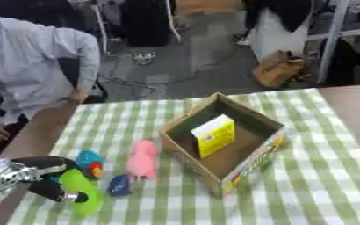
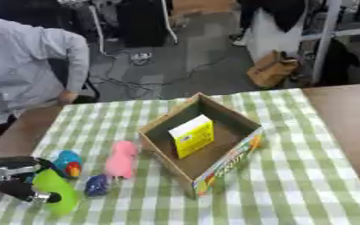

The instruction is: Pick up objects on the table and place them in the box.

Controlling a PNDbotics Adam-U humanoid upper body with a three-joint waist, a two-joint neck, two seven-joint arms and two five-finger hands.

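Observation:
An open cardboard box (image 1: 253,121) stands in the middle of the green checked tablecloth, with a yellow and white carton (image 1: 214,135) upright inside it. Left of the box lie a pink plush toy (image 1: 142,160), a small dark blue thing (image 1: 119,185), a teal toy with red and yellow marks (image 1: 88,162) and a bright green object (image 1: 81,195). My left hand (image 1: 45,178) comes in at the lower left, its fingers and thumb curled around the green object. My right hand shows in neither view.
The brown table edge (image 1: 354,110) lies bare to the right of the cloth (image 1: 321,184). A person in a grey shirt (image 1: 29,66) sits at the far left corner, not touching the objects. Bags and chair legs stand on the floor beyond.

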